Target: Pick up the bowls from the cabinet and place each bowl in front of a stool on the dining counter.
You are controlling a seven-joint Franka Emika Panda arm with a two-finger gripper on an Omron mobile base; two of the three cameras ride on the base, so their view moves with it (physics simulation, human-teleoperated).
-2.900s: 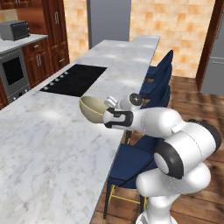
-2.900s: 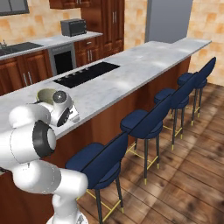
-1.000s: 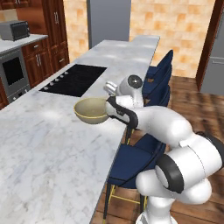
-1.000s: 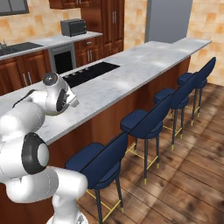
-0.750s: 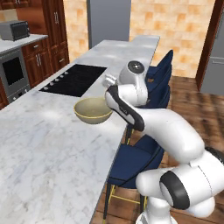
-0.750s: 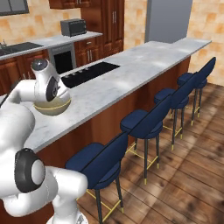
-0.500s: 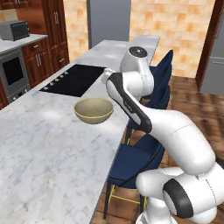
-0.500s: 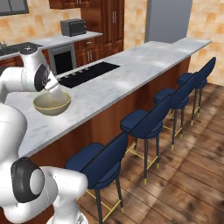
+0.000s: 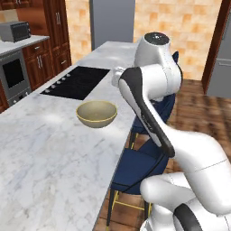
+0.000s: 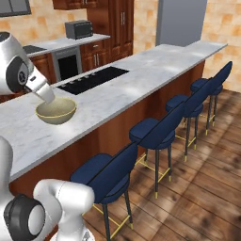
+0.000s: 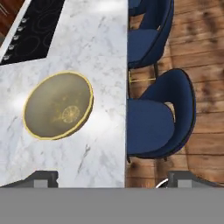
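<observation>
Hanging high over the bench (image 11: 105,39), the jaws stand released and empty. The beige-olive bowl (image 11: 57,105) sits upright on the marble at their 10 o'clock, near the bench edge, with a navy stool (image 11: 158,118) at its 3 o'clock and the black cooktop (image 11: 33,30) at 12.

Wood plank floor (image 10: 207,179), orange tiled wall (image 9: 180,27), microwave (image 10: 78,29) on worktop.

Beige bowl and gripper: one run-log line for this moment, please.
bowl: upright on dining counter, free | nearest stool: opposite bowl | gripper: open, above
</observation>
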